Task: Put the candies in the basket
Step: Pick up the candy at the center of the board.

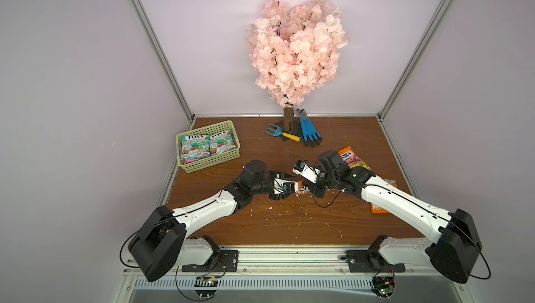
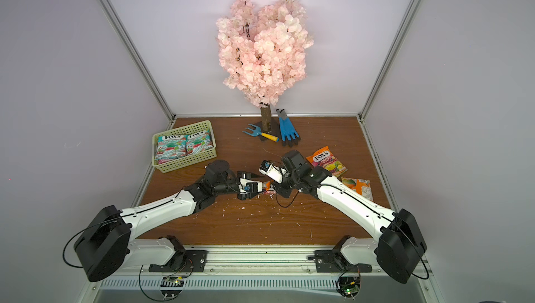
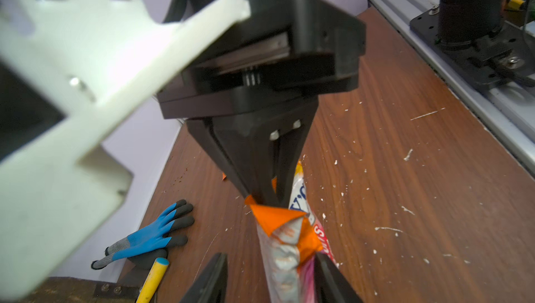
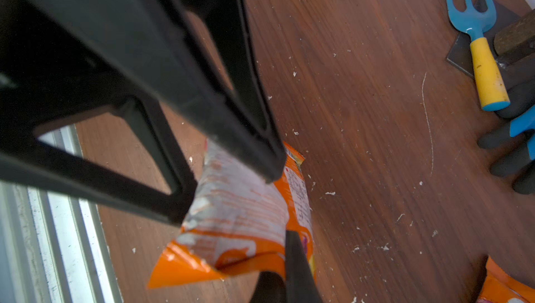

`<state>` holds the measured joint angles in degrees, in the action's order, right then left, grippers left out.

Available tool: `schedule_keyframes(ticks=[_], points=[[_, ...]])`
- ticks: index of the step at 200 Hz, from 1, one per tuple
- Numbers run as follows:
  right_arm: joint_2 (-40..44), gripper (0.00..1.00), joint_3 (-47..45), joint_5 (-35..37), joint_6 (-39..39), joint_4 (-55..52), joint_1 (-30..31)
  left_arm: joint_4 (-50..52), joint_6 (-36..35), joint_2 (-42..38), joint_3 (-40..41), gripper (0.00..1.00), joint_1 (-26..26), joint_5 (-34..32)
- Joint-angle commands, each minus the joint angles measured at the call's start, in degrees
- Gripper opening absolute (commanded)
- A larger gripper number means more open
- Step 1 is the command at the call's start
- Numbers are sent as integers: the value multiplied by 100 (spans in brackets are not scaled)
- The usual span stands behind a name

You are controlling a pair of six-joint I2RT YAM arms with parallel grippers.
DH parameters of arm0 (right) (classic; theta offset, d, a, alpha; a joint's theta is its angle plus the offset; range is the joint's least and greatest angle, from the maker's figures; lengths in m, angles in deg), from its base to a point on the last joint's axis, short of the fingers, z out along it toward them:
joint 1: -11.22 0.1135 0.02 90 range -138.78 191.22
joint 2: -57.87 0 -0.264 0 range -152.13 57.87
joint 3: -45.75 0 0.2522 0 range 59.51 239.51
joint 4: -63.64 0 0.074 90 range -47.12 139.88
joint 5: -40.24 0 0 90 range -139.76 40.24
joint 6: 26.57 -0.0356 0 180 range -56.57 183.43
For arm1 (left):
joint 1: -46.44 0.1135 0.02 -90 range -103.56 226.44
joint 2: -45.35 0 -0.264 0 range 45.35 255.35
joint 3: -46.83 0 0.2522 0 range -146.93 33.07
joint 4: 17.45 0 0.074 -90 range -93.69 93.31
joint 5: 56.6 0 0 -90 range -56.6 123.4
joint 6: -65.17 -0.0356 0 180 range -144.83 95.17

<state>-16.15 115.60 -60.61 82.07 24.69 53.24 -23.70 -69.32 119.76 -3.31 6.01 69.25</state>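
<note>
An orange candy bag [image 3: 285, 252] hangs just above the wooden table's middle, between my two grippers. My right gripper [image 4: 285, 281] is shut on one corner of the orange candy bag [image 4: 240, 209]. My left gripper [image 3: 272, 279] is open, with its jaws on either side of the bag's other end; one finger [image 3: 330, 278] touches the bag and the other stands apart. In both top views the bag [image 1: 299, 190] [image 2: 267, 190] shows only as a sliver. The yellow-green basket [image 1: 208, 164] at the back left holds two teal bags [image 1: 194, 148] [image 1: 221, 143] side by side.
Two more orange bags lie at the right: one face up [image 2: 327, 161] and one face down [image 2: 357, 187], beside my right arm. At the back stand a pink blossom tree [image 1: 295, 49], a blue garden fork [image 1: 282, 133] and a blue glove [image 1: 309, 130]. White crumbs litter the table.
</note>
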Motion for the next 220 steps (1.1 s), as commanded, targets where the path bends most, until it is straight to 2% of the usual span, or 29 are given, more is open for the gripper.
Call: schedule_keyframes(ticks=[1,16,29,71,81,101,118,132,148,173,193,197,220], points=[[62,0,-2,-137,-165,420,-29,104,166,21,-114,58,-105,235],[63,0,-15,-92,-241,475,-68,41,299,-5,-111,63,-119,271],[63,0,-22,-70,-263,506,-76,-176,436,-43,-10,63,-120,275],[162,0,-134,-199,-238,613,-80,-604,560,-17,227,35,-128,-18],[160,0,-134,-206,-246,595,-82,-624,564,-1,228,31,-127,-67],[184,0,-147,-283,-229,619,-80,-737,563,18,245,30,-124,-159],[201,0,-164,-378,-254,670,-87,-790,521,44,237,39,-126,-302],[215,0,-190,-433,-277,712,-80,-757,441,77,227,39,-127,-366],[233,0,-221,-449,-307,757,-80,-698,356,133,210,29,-132,-402],[271,0,-270,-423,-303,787,-84,-800,427,86,281,1,-124,-565],[415,0,-380,-174,-393,965,-80,-890,630,-91,317,0,-131,-761],[473,3,-421,-68,-438,1045,-82,-863,677,-144,302,0,-124,-806],[1175,39,-742,739,-881,1944,-80,-456,1311,-508,-3,0,-68,-1263]])
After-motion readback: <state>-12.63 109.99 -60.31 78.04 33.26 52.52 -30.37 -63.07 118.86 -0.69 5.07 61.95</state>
